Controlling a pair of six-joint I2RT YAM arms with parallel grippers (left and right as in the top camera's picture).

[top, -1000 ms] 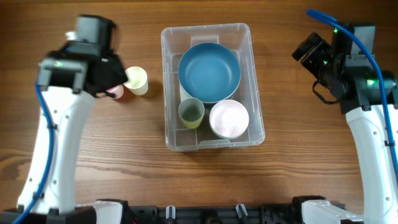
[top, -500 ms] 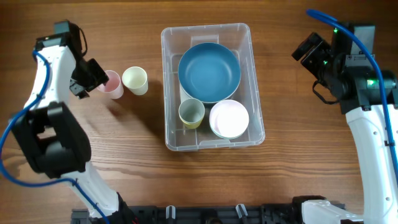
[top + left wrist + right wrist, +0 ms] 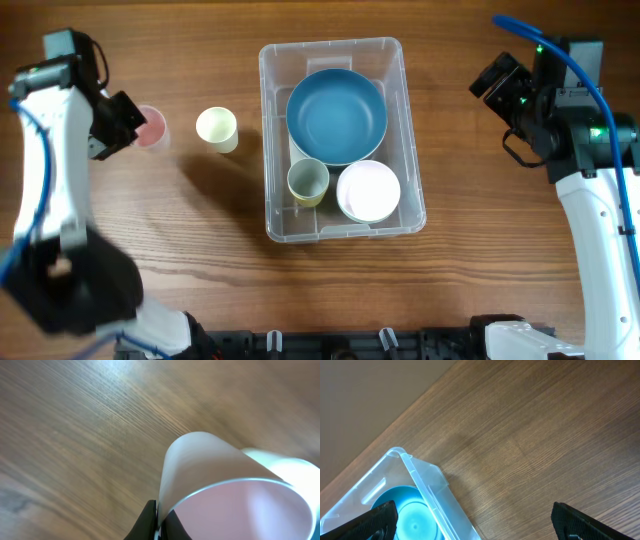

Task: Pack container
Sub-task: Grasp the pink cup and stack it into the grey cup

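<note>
Left claw (image 3: 134,126) carried pink cup (image 3: 152,128) leftward, container (image 3: 268,150) well right

Large clear rectangular plastic bin (image 3: 300,57), rounded corners, upright, open-topped. Centre of overhead frame; partly filled.
</note>
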